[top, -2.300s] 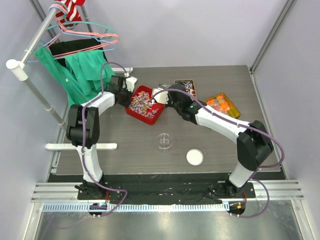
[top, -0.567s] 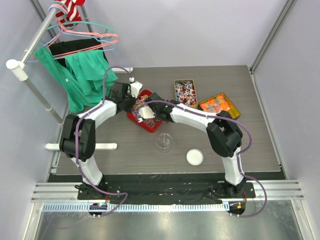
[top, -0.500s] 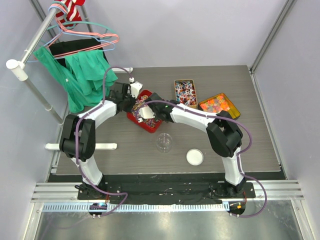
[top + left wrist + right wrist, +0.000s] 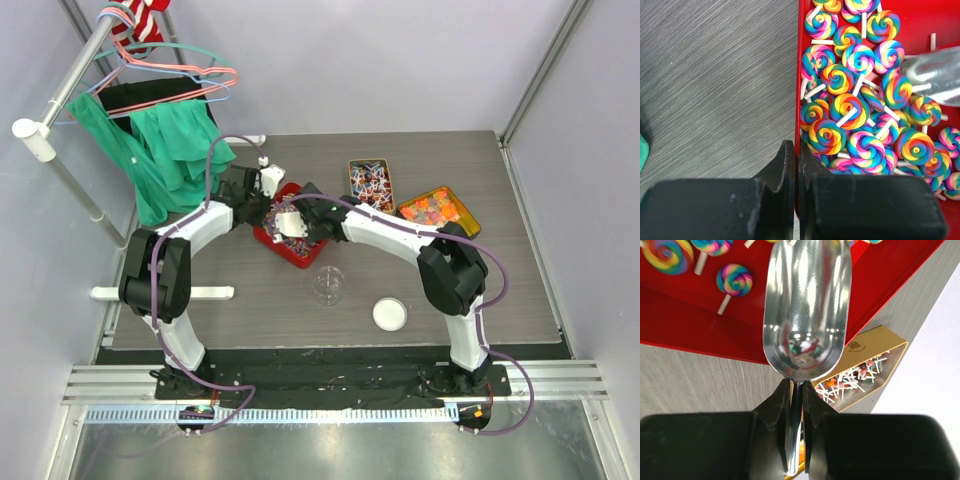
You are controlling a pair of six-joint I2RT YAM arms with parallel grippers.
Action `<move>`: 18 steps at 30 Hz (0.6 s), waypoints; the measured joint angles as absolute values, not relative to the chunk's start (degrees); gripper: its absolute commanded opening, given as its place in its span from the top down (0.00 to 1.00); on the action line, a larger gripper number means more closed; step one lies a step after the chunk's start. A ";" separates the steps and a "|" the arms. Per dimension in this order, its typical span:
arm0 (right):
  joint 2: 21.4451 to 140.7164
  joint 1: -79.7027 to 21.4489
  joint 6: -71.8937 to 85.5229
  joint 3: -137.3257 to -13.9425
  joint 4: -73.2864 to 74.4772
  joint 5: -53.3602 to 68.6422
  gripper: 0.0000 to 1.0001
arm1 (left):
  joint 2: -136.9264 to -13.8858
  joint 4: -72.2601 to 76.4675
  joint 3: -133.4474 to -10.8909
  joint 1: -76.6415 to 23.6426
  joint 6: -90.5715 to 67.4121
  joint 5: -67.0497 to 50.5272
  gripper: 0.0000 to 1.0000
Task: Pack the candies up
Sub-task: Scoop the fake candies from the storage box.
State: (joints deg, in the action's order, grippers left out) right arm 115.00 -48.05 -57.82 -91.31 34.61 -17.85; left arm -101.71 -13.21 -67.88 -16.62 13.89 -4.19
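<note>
Gripping what, each gripper?
— Right gripper (image 4: 796, 390): clamped on the handle of a scoop (image 4: 805, 305), whose bowl is over the tray (image 4: 700, 325). Left gripper (image 4: 796, 160): pinching the tray's wall, one finger inside, one outside.

And the candies?
— Candies (image 4: 865, 115): heaped inside the tray, the scoop above them.

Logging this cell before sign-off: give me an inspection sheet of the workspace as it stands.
Surface: grey wood-grain table.
Job's things: swirl lollipops piled in red tray.
Clutter: clear jar, white lid, two gold tins of other sweets.
Grippers: left end effector shut on tray rim; right end effector shut on handle of empty scoop, above tray.
Cables: purple cables along both arms.
Surroundings: green cloth, hangers on rack, left.
</note>
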 measured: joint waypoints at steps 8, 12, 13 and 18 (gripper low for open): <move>115.26 -48.29 -54.48 -94.21 39.18 -9.98 0.99 | -101.71 -12.78 -66.83 -16.43 12.88 -5.02 1.00; 116.07 -49.12 -52.64 -94.48 40.25 -8.27 0.99 | -101.71 -12.53 -66.78 -16.36 12.40 -5.37 1.00; 116.46 -49.10 -52.01 -94.91 40.56 -8.25 0.99 | -101.71 -12.62 -66.76 -16.32 12.38 -5.37 1.00; 118.13 -48.88 -47.86 -96.88 41.25 -8.38 0.99 | -101.71 -12.71 -66.76 -16.03 12.32 -5.26 1.00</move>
State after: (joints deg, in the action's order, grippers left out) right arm 118.13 -48.88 -47.86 -96.88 41.25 -8.38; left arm -101.71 -12.71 -66.76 -16.03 12.32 -5.26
